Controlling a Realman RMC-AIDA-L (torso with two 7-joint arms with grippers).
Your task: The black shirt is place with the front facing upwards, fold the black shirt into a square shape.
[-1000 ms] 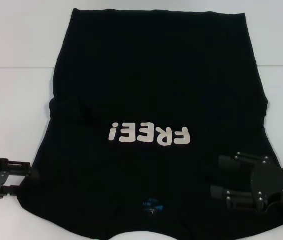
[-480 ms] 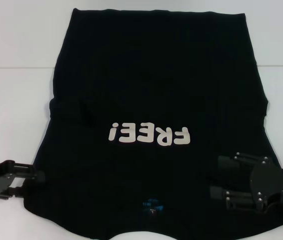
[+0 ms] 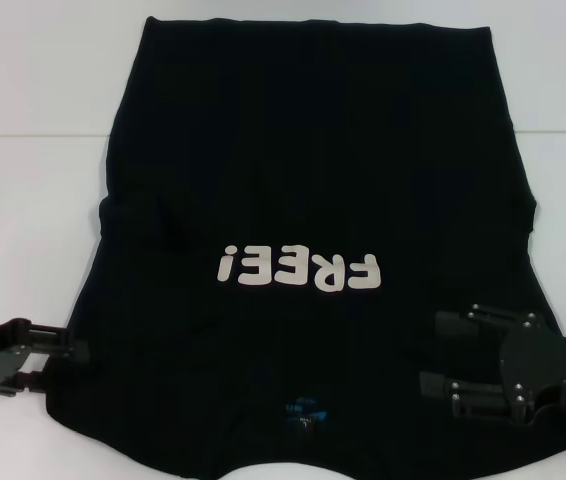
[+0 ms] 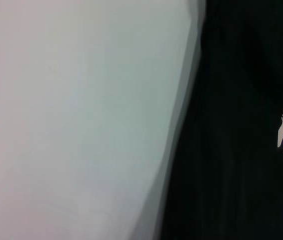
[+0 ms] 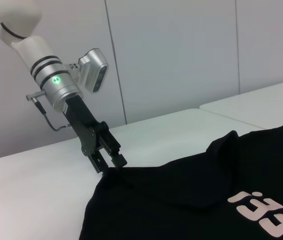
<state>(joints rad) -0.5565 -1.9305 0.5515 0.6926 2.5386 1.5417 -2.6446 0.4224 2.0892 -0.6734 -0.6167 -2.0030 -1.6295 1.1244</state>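
Black shirt (image 3: 313, 250) spread flat, centre of white table (image 3: 33, 230), bare room all round. Left gripper (image 3: 68, 352), 8 o'clock, open at sleeve edge. Right gripper (image 3: 443, 352), 4 o'clock, fingers apart over cloth.

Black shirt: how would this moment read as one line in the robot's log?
black shirt: flat, "FREE!" up, unfolded | left pincer: at shirt's near-left edge, on the table | right pincer: open, over shirt's near-right part

Lab-like room: plain white table (image 3: 33, 200), bare white panelled wall (image 5: 181, 55).
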